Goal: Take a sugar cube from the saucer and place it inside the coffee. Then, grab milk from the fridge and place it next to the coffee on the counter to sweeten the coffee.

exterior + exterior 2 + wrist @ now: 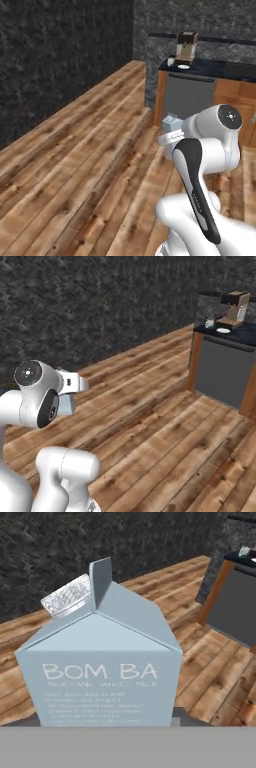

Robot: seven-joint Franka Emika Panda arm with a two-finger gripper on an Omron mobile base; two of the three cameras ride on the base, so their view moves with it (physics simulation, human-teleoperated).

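Observation:
My gripper (107,721) is shut on the milk (102,662), a pale blue gabled carton with a silver cap, held upright above the wooden floor. From the left base view the milk (171,121) peeks over the hand beside the arm's elbow. Far ahead, the coffee (171,61) stands on the dark counter (215,67) next to the white saucer (183,66). The right base view shows the coffee (210,322) and saucer (223,330) on the counter's near corner. The sugar cube cannot be made out. The fridge is out of view.
A brown coffee machine (186,46) stands behind the mug. A grey appliance front (189,95) sits under the counter between wooden cabinet panels. Open wooden floor (90,165) stretches between me and the counter. A dark wall (60,55) runs along the left.

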